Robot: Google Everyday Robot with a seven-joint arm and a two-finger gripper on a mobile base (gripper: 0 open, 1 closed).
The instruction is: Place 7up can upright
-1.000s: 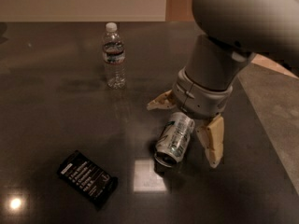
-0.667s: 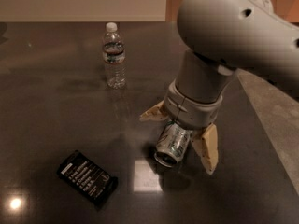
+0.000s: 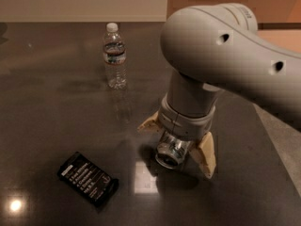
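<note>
The 7up can (image 3: 170, 153) lies on its side on the dark table (image 3: 56, 107), its shiny metal end facing the camera; most of its body is hidden under the gripper. My gripper (image 3: 178, 142) reaches down over the can from above, open. One tan finger (image 3: 149, 124) is to the can's left and the other finger (image 3: 207, 157) is to its right, both close to the table. The fingers straddle the can without visibly pressing on it.
A clear plastic water bottle (image 3: 114, 55) with a white cap stands upright at the back of the table. A flat black packet (image 3: 87, 178) with white text lies at the front left. The table's right edge (image 3: 275, 140) runs beside the arm.
The arm has swung left and come down over the can, so more of the can is covered. The can, bottle and packet have stayed in place.
</note>
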